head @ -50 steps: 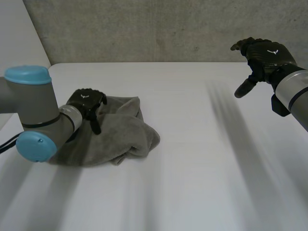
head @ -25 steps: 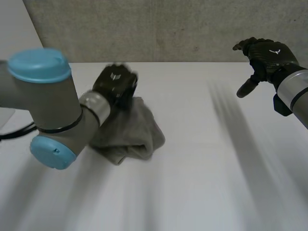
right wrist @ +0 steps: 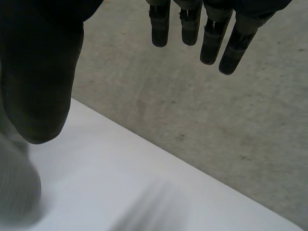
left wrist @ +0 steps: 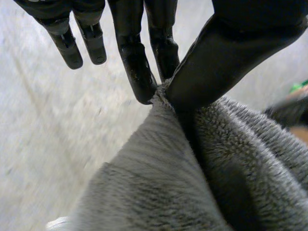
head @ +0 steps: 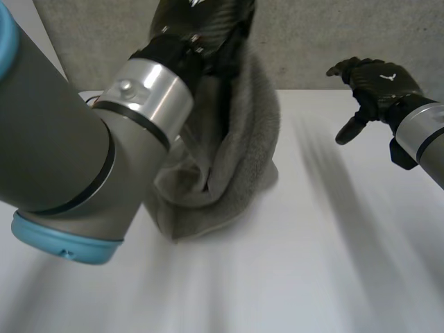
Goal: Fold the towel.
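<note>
Left robot hand [head: 205, 31] risen high, pinched towel [head: 243, 152] pulled up from its heap, now hanging

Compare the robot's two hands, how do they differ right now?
The left hand pinches the towel between thumb and fingers; the right hand holds nothing, fingers relaxed. The left hand is up high with the towel hanging below it; the right hand hovers apart from the towel. Both are black.

The towel [head: 236, 159] hangs from the left hand [head: 201, 24], pinched between thumb and fingers high over the left half of the bench [head: 312, 263], with its lower end down on the bench. The right hand [head: 374, 78] hovers above the far right side, well apart from the towel. A wall [head: 312, 41] stands behind the bench.
</note>
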{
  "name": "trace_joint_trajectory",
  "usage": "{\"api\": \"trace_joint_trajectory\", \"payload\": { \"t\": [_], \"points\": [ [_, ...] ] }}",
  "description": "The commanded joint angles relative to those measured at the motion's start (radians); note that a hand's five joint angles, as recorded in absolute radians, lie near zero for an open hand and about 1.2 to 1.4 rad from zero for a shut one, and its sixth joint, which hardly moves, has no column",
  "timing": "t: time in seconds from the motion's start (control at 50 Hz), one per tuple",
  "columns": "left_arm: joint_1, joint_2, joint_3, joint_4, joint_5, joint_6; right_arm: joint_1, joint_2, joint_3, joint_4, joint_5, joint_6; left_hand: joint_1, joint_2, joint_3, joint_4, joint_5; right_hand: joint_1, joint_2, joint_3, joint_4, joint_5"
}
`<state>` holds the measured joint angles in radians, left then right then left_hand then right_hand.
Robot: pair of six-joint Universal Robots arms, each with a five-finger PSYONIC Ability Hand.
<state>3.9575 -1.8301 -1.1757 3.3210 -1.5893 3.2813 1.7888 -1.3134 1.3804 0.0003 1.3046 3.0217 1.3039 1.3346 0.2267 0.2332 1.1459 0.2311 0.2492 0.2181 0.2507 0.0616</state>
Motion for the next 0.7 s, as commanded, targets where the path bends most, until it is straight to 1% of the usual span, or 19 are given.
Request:
{"api": "trace_joint_trajectory", "payload": {
  "t": [0.02,0.04,0.08,0.1,0.12,0.14,0.18,0.2,0.24,0.3,0.36,0.4,0.42,0.46,0.52,0.56,0.58,0.62,0.7],
  "points": [
    [0.167,0.014,-0.133,0.0,0.011,-0.002,0.009,0.016,0.008,0.097,-0.077,0.019,0.092,0.062,-0.052,-0.059,0.076,-0.057,-0.075,-0.044,-0.076,-0.062],
    [0.183,0.015,-0.154,0.0,0.011,-0.002,0.009,0.016,0.008,0.098,-0.077,0.019,0.092,0.062,-0.052,-0.059,0.076,-0.057,-0.075,-0.044,-0.076,-0.062],
    [0.189,0.018,-0.174,0.0,0.011,0.003,0.029,0.043,0.019,0.163,-0.087,0.042,0.092,0.062,-0.052,-0.059,0.076,-0.057,-0.075,-0.044,-0.076,-0.062],
    [0.189,0.018,-0.174,0.0,0.011,0.003,0.029,0.043,0.019,0.164,-0.087,0.042,0.092,0.062,-0.052,-0.059,0.076,-0.057,-0.075,-0.044,-0.076,-0.062],
    [0.192,0.023,-0.188,0.0,0.012,0.003,0.056,0.063,0.025,0.179,-0.087,0.072,0.092,0.062,-0.052,-0.059,0.076,-0.057,-0.075,-0.044,-0.076,-0.062],
    [0.195,0.031,-0.2,0.0,0.012,0.003,0.057,0.063,0.025,0.179,-0.087,0.072,0.092,0.062,-0.052,-0.059,0.076,-0.057,-0.075,-0.044,-0.076,-0.062],
    [0.196,0.04,-0.209,0.0,0.012,0.001,0.092,0.088,0.043,0.182,-0.084,0.153,0.092,0.062,-0.052,-0.059,0.076,-0.057,-0.075,-0.044,-0.076,-0.062],
    [0.2,0.046,-0.216,0.002,0.012,0.0,0.092,0.088,0.043,0.182,-0.084,0.154,0.092,0.062,-0.052,-0.059,0.076,-0.057,-0.075,-0.044,-0.076,-0.062],
    [0.207,0.051,-0.219,0.003,0.012,-0.002,0.116,0.092,0.06,0.184,-0.091,0.222,0.092,0.062,-0.052,-0.059,0.076,-0.057,-0.075,-0.044,-0.076,-0.062],
    [0.23,0.052,-0.222,0.003,0.014,-0.003,0.126,0.092,0.072,0.181,-0.094,0.247,0.092,0.062,-0.052,-0.059,0.076,-0.057,-0.075,-0.044,-0.076,-0.062],
    [0.236,0.052,-0.22,0.003,0.015,-0.005,0.162,0.103,0.091,0.164,-0.09,0.261,0.092,0.062,-0.052,-0.059,0.076,-0.057,-0.075,-0.044,-0.076,-0.062],
    [0.236,0.052,-0.22,0.003,0.015,-0.005,0.208,0.152,0.086,0.101,-0.078,0.272,0.092,0.062,-0.052,-0.059,0.076,-0.057,-0.075,-0.044,-0.076,-0.062],
    [0.236,0.054,-0.22,0.003,0.015,-0.005,0.208,0.152,0.086,0.101,-0.077,0.272,0.092,0.062,-0.052,-0.059,0.076,-0.057,-0.075,-0.044,-0.076,-0.062],
    [0.236,0.054,-0.22,0.003,0.015,-0.005,0.248,0.222,0.066,0.047,-0.067,0.304,0.092,0.062,-0.052,-0.059,0.076,-0.057,-0.075,-0.044,-0.076,-0.062],
    [0.236,0.055,-0.22,0.003,0.015,-0.008,0.268,0.253,0.049,0.036,-0.065,0.333,0.092,0.062,-0.052,-0.059,0.076,-0.057,-0.075,-0.044,-0.076,-0.062],
    [0.236,0.06,-0.22,0.003,0.014,-0.009,0.309,0.318,0.013,0.026,-0.067,0.38,0.092,0.062,-0.052,-0.059,0.076,-0.057,-0.075,-0.044,-0.076,-0.062],
    [0.236,0.063,-0.22,0.003,0.014,-0.009,0.31,0.318,0.012,0.026,-0.067,0.381,0.092,0.062,-0.052,-0.059,0.076,-0.057,-0.075,-0.044,-0.076,-0.062],
    [0.236,0.064,-0.22,0.003,0.014,-0.009,0.336,0.374,-0.03,0.006,-0.065,0.404,0.092,0.062,-0.052,-0.059,0.076,-0.057,-0.075,-0.044,-0.076,-0.062],
    [0.235,0.066,-0.214,0.003,0.014,-0.011,0.366,0.411,-0.067,-0.016,-0.067,0.407,0.092,0.062,-0.052,-0.059,0.076,-0.057,-0.075,-0.044,-0.076,-0.062]
  ]
}}
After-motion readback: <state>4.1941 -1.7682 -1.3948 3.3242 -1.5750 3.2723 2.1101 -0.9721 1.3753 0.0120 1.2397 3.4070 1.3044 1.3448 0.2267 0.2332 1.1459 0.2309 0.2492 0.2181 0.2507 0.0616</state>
